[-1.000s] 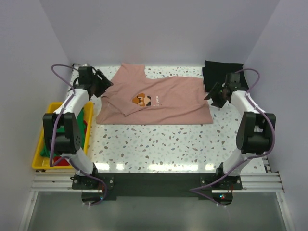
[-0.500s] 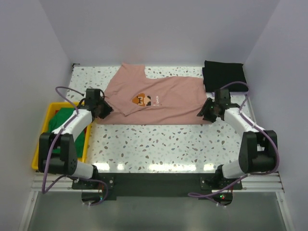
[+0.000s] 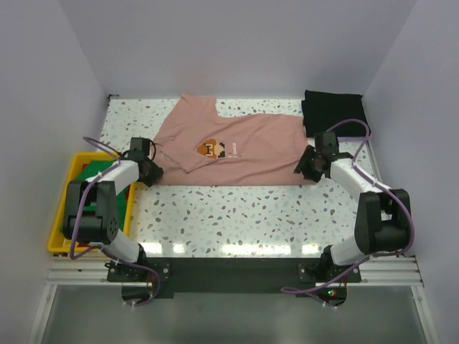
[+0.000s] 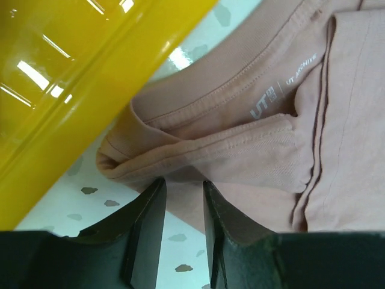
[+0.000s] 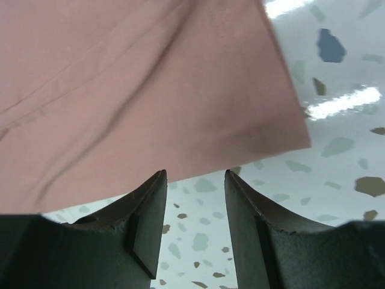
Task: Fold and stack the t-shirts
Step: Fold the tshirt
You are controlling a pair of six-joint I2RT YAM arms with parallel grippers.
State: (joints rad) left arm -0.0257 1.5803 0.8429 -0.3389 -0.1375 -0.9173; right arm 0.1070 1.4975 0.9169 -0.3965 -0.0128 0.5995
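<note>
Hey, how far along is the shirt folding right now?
Done: one black shirt lies folded at the far right corner. In hand: the pink shirt is spread out, with only its near sleeve folded in. The left gripper and right gripper sit open at its near corners, gripping nothing yet. Left: finishing its folds, stacking it, and the green cloth in the yellow bin.

Reaching low to the pink t-shirt's near edge.
Left gripper at its near left corner, right gripper at its near right corner; both slightly parted.
</note>
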